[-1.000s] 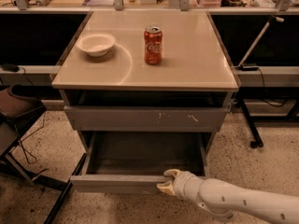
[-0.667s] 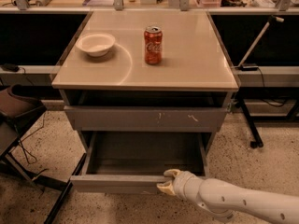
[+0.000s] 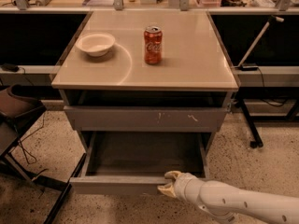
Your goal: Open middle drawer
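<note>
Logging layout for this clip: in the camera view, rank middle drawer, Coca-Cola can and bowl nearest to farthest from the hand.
1. Middle drawer, the hand at its front edge.
2. Coca-Cola can, tabletop centre.
3. Bowl, tabletop left.

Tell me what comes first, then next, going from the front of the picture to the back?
The gripper at the front edge of the middle drawer, which is pulled out → scratched drawer front → soda can on the tabletop.
</note>
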`<state>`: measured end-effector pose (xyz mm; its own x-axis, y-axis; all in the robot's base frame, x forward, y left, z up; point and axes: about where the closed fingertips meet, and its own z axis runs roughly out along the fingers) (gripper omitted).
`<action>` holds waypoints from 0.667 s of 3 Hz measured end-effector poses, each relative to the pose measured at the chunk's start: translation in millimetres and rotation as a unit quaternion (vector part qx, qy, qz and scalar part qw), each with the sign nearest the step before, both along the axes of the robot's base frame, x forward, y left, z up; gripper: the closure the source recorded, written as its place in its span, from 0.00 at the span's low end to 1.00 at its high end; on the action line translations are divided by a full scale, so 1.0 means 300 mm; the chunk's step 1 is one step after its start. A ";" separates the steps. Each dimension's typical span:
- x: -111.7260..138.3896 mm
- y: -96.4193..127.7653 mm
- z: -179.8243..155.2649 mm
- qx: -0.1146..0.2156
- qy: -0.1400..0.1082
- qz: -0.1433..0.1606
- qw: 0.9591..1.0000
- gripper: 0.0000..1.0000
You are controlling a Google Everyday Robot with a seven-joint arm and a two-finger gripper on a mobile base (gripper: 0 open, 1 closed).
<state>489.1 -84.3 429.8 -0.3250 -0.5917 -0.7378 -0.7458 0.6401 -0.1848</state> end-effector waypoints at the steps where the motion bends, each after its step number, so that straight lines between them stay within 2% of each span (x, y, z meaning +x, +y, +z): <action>1: -0.001 0.001 0.006 0.000 0.000 0.000 1.000 1.00; 2: -0.025 -0.007 0.001 -0.002 -0.002 0.001 1.000 1.00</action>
<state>481.4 -86.4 430.2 -0.3210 -0.5953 -0.7366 -0.7466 0.6376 -0.1900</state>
